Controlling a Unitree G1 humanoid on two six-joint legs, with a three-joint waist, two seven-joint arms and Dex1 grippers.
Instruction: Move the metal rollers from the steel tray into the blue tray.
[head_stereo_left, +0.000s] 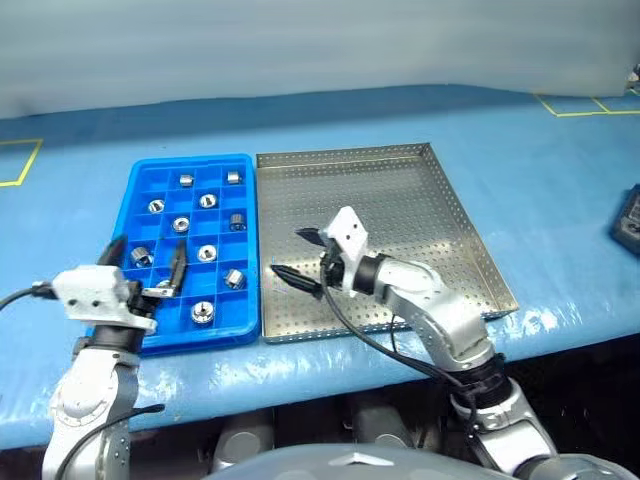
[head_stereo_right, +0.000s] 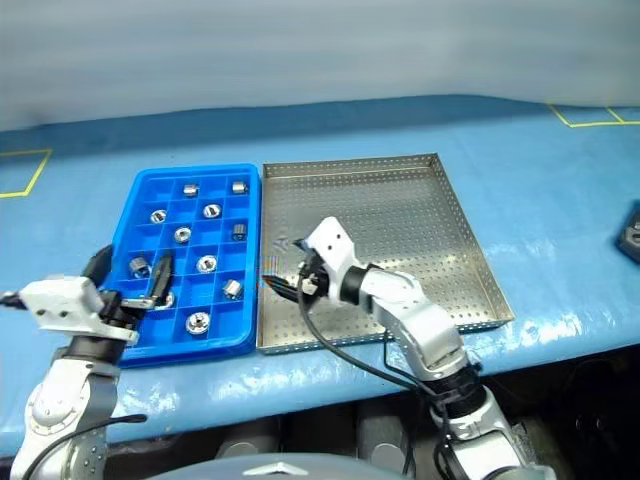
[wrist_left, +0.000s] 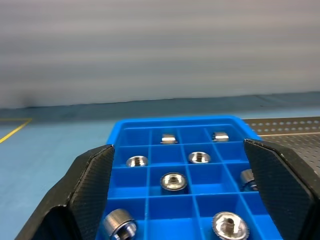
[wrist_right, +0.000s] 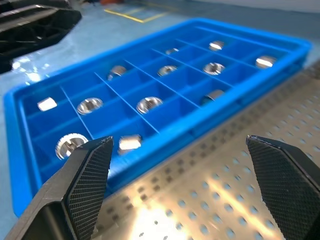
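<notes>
From the head camera, a steel tray (head_stereo_left: 440, 215) is seen beside a blue tray (head_stereo_left: 150, 185), their long sides touching. No rollers are seen on the steel tray; about ten metal rollers (head_stereo_left: 207, 200) are spread one to a compartment in the blue tray. The right gripper (head_stereo_left: 297, 255) is held spread and empty over the steel tray's edge nearest the blue tray. The left gripper (head_stereo_left: 147, 265) is held spread and empty over the blue tray's near left corner.

From the left wrist, rollers are seen ahead between the parted fingers (wrist_left: 90, 185).

From the right wrist, the blue tray lies just past the steel floor.
</notes>
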